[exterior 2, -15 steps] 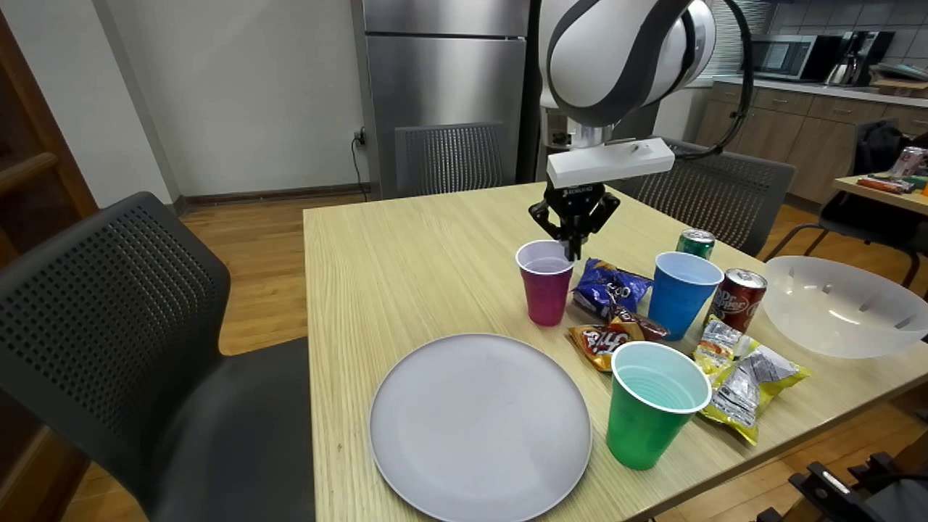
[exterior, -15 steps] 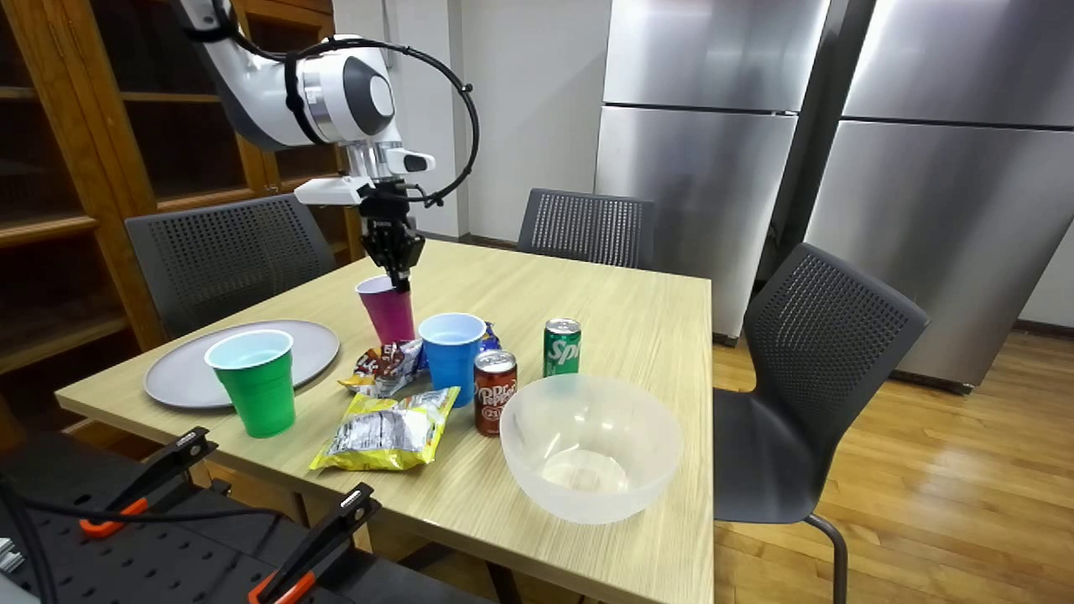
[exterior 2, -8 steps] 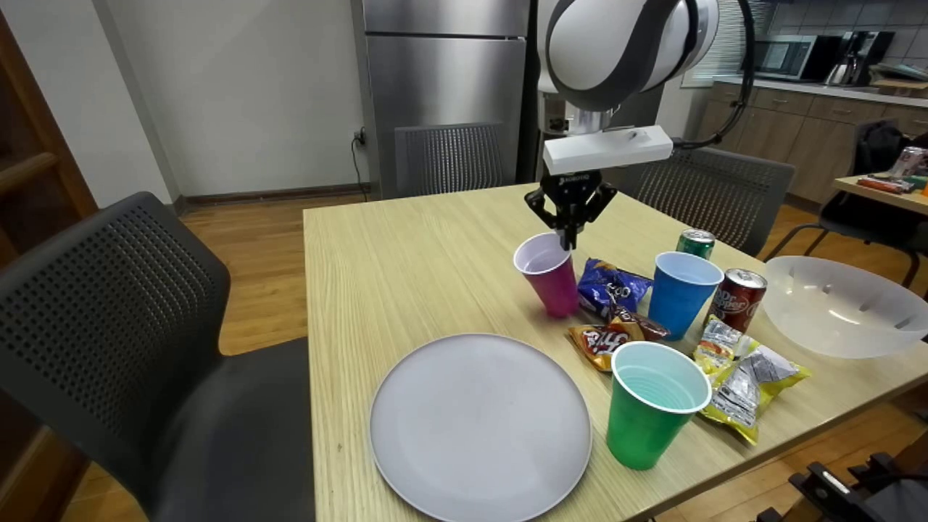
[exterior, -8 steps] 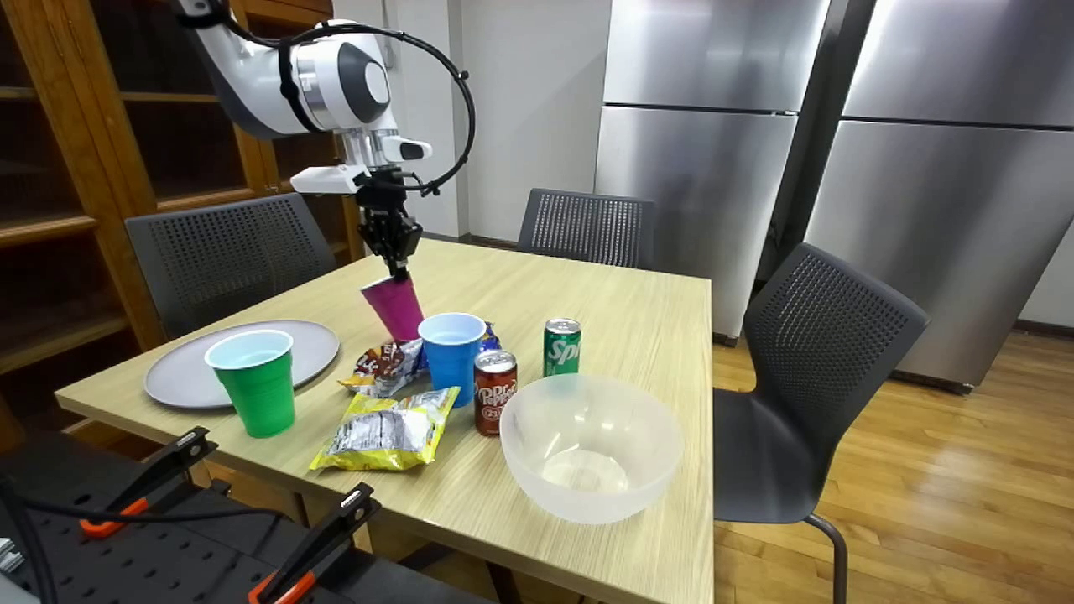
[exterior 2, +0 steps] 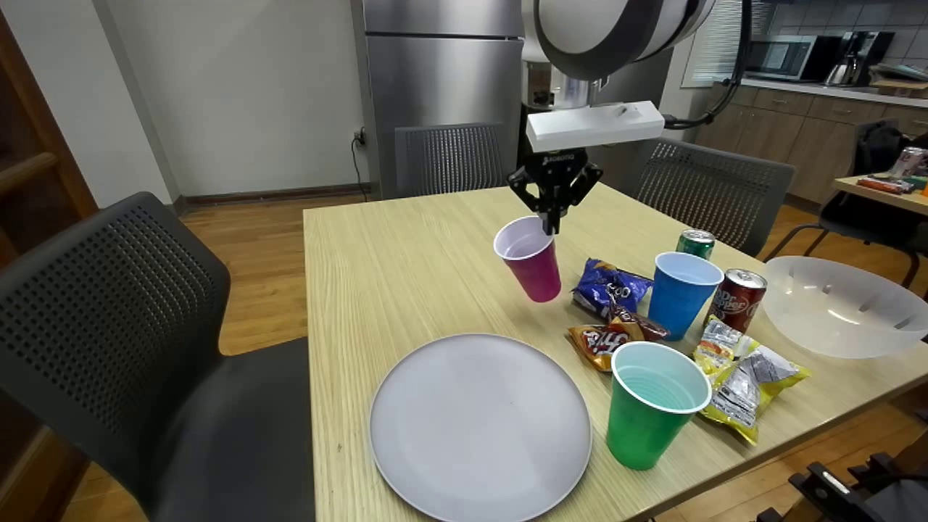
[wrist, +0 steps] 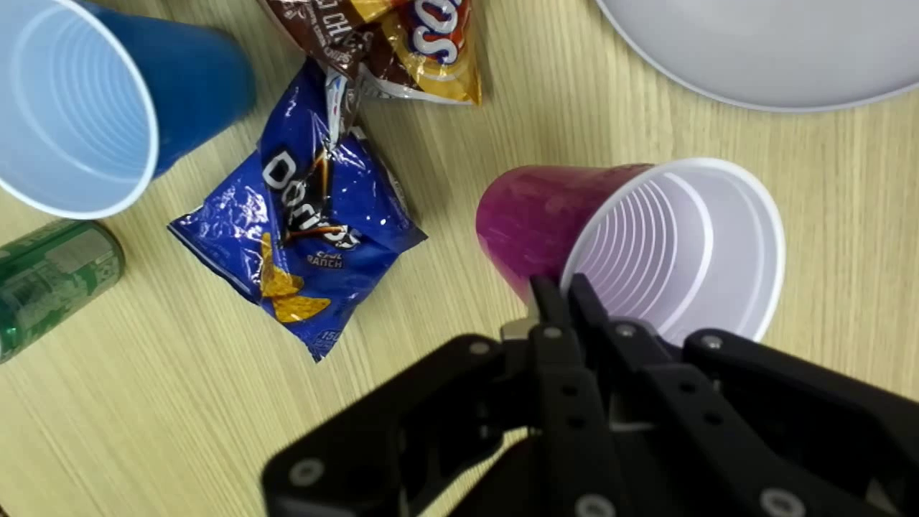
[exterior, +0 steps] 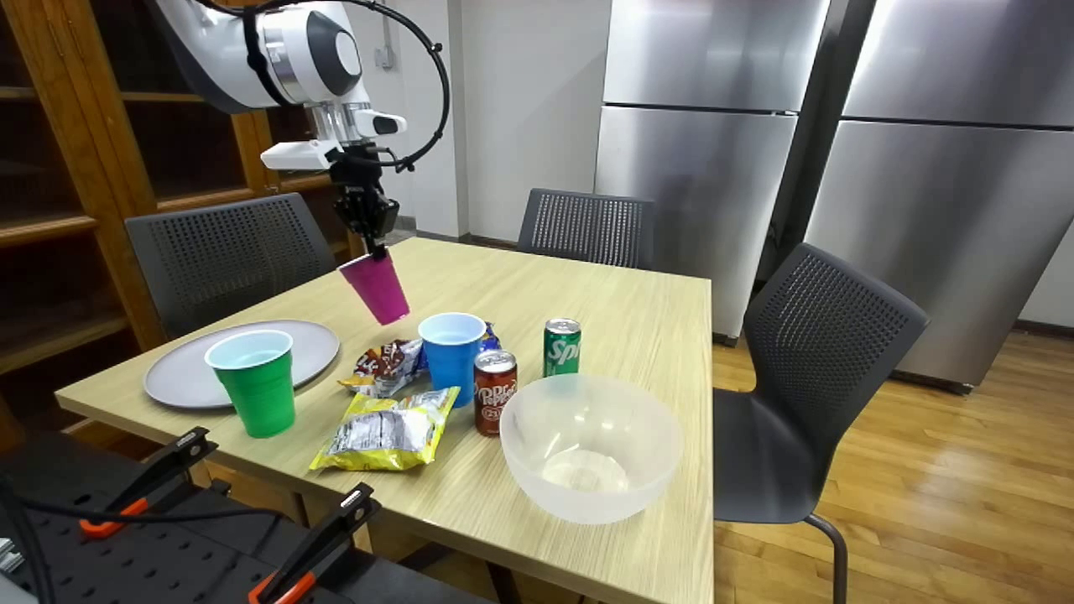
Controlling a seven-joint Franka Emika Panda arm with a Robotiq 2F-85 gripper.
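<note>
We see the gripper [exterior 2: 551,223] pinching a magenta plastic cup [wrist: 528,219] by its rim, the fingers pressed nearly together with only the cup's thin side between them. In the wrist view we make out one fingertip inside the mouth and its partner outside. The cup hangs tilted over the wood-grain table [exterior: 621,294]; in both exterior views its mouth leans left and its base points right.

Left of it in the wrist view we find a blue Doritos Cool Ranch bag [wrist: 309,237] lying against a brown-and-orange Fritos bag [wrist: 423,43]. Further left we see a blue plastic cup [wrist: 197,93] and a green Sprite can [exterior: 561,351].

In an exterior view a Dr Pepper can [exterior: 495,398] stands just right of the blue plastic cup, and a frosted bowl [exterior: 587,503] sits right of that, on the near side of the Sprite can. By the near edge we notice a yellow snack bag [exterior: 382,432], with a green plastic cup [exterior: 264,394] upright to its left. A flat gray plate [exterior 2: 478,428] lies near the green plastic cup. Beyond the table we see a stainless refrigerator [exterior: 701,184], and at the right a dark mesh-back chair [exterior: 826,352].
</note>
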